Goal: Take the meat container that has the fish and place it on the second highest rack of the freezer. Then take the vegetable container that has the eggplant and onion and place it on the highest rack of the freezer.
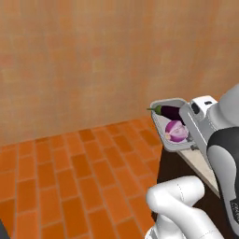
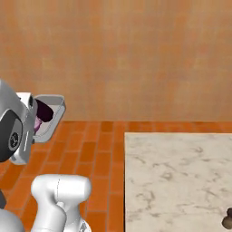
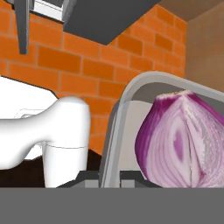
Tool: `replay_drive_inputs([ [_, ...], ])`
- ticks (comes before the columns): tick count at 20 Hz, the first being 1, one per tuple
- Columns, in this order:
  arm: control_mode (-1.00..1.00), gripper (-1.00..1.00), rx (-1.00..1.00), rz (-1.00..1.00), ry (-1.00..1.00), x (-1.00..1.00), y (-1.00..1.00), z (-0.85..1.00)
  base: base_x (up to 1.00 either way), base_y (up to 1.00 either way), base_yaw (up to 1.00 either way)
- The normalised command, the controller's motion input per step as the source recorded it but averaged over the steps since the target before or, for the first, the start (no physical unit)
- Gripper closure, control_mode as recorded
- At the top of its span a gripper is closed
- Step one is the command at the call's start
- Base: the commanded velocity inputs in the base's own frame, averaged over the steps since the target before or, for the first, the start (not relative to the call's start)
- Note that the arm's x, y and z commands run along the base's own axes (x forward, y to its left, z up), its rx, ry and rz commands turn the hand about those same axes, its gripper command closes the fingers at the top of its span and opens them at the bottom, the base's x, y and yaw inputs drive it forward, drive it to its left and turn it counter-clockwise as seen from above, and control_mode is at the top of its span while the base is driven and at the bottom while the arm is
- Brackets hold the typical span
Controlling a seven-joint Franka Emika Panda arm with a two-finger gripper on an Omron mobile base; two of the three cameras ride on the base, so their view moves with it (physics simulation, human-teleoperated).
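The vegetable container [image 1: 164, 103] is a grey tray held up in the air, tilted, with a dark eggplant [image 1: 169, 111] and a halved purple onion [image 1: 176, 131] inside. My gripper [image 1: 190, 133] is shut on its near rim. From the right base view, the container [image 2: 57, 101] hangs left of the counter with the eggplant [image 2: 44, 110] showing. In the hand view the onion [image 3: 179, 135] sits close up inside the container's rim [image 3: 127, 100], which runs between my fingertips [image 3: 131, 176]. The freezer and the meat container are out of view.
A marble counter [image 2: 176, 176] lies at the lower right, with a small dark object [image 2: 228, 219] near its front corner. Its edge [image 1: 200, 161] shows under the container. An orange brick floor [image 1: 70, 177] and a tan wall [image 1: 93, 60] lie ahead.
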Motion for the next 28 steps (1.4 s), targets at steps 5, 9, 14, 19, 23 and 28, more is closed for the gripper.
replay_drive_inputs([
  [5,1.00,1.00,0.00,0.00,0.00,0.00,0.00,0.00,1.00,-0.04,0.19],
  [9,1.00,1.00,0.00,0.00,0.00,0.00,0.00,0.00,0.91,-0.14,0.37],
  [14,1.00,1.00,0.00,0.00,0.00,0.00,0.00,0.00,0.59,-0.23,0.55],
  [19,1.00,1.00,0.00,0.00,0.00,0.00,0.00,0.00,0.27,-0.30,0.63],
  [23,1.00,1.00,0.00,0.00,0.00,0.00,0.00,0.00,0.24,-0.38,0.64],
  [28,1.00,1.00,0.00,0.00,0.00,0.00,0.00,0.00,0.79,-0.35,0.61],
])
